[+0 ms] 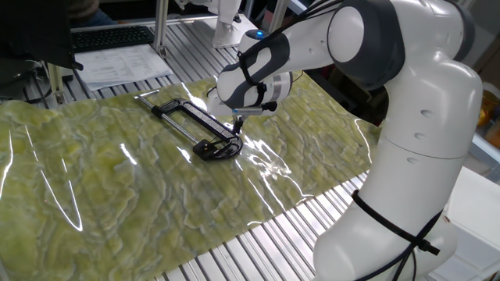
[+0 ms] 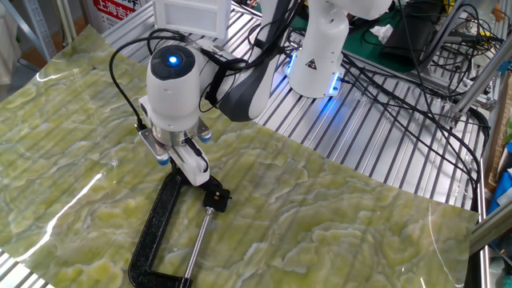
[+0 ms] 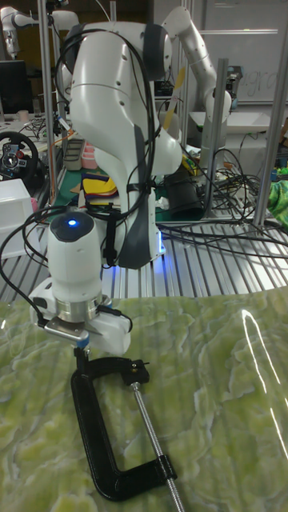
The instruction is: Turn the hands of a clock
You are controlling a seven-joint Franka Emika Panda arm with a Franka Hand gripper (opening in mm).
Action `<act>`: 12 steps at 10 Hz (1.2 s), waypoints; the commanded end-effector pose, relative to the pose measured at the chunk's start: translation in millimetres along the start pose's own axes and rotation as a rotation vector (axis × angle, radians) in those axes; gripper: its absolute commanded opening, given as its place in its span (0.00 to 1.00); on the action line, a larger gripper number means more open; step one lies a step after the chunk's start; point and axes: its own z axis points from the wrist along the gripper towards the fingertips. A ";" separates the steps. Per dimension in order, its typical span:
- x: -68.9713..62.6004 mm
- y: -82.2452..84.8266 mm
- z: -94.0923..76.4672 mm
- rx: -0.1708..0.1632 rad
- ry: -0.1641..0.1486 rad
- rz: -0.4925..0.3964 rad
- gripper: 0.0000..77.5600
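The clock shows no dial; it is a black clamp-like frame [image 1: 218, 148] lying flat on the yellow-green mat, with a silver rod [image 2: 198, 240] running through one end. In the tall fixed view the frame [image 3: 88, 424] curves from under my hand toward the near edge. A small black knob [image 2: 215, 197] sits at the rod's inner tip. My gripper [image 2: 194, 174] hangs just above the frame's rounded end, pointing down, fingers together with nothing between them. It also shows as a thin tip [image 1: 237, 125] and under the white hand [image 3: 81, 350].
The mat [image 1: 117, 187] covers a slatted metal table [image 1: 258, 242]. A keyboard [image 1: 109, 37] and papers [image 1: 125, 64] lie at the back left. Black cables [image 2: 400, 72] trail beside the arm's base [image 2: 320, 48]. A white box [image 1: 476, 211] stands at the right.
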 end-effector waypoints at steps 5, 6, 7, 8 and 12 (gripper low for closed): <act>-3.3 15.4 8.1 -0.021 -0.011 0.050 0.00; -6.5 18.2 3.7 -0.022 -0.009 0.051 0.00; -6.8 18.4 3.4 -0.023 -0.008 0.052 0.00; -4.6 18.5 6.0 -0.024 -0.008 0.053 0.00; 2.6 17.8 12.7 -0.025 -0.009 0.051 0.00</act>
